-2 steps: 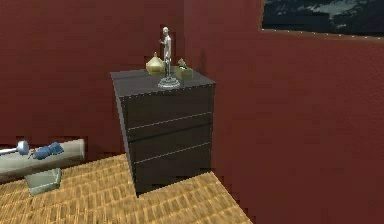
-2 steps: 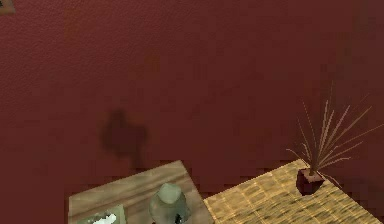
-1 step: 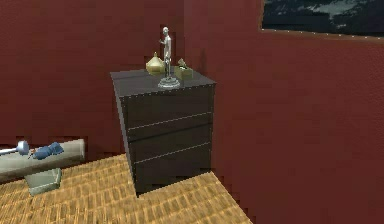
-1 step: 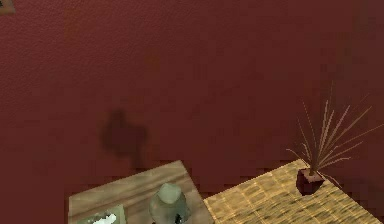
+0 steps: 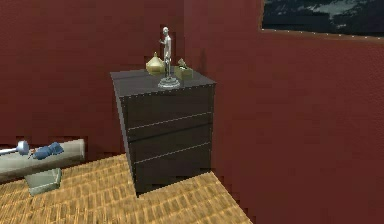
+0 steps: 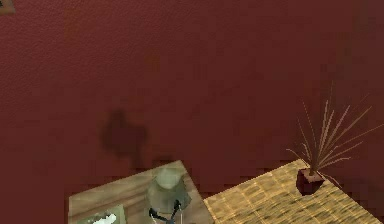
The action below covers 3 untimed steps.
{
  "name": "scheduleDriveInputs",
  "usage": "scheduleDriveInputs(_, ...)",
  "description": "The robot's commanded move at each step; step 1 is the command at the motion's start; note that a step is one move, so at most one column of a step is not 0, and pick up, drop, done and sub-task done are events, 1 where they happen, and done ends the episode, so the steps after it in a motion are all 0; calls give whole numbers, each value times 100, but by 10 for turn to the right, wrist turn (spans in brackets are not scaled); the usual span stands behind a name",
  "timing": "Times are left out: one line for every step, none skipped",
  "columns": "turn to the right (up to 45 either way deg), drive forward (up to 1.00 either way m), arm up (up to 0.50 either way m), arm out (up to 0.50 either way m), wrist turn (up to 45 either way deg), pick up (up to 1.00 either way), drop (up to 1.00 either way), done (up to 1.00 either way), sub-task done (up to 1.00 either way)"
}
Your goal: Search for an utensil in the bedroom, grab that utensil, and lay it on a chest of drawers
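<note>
While its hold cannot be told, pincer [image 6: 166, 212] at pale vase [image 6: 167, 187] on wooden top [image 6: 105, 196].

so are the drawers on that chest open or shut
Shut. The chest of drawers shows its drawer fronts flush with one another, none pulled out.

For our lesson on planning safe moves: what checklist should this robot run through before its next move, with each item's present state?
1. Chest of drawers ahead in the forward view: ok.
2. Bare space on its top beside the statuette and golden vases: ok.
3. Floor before the chest free of clutter: ok.
4. Anything held by the gripper: cannot tell; a greenish jar stands behind it.
</note>
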Motion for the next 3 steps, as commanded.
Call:
scheduleDriveInputs(0,0,44,0,0,0,0,0,0)
scheduleDriveInputs(0,0,0,0,-450,0,0,0,0)
scheduleDriveInputs(0,0,0,0,-450,0,0,0,0)
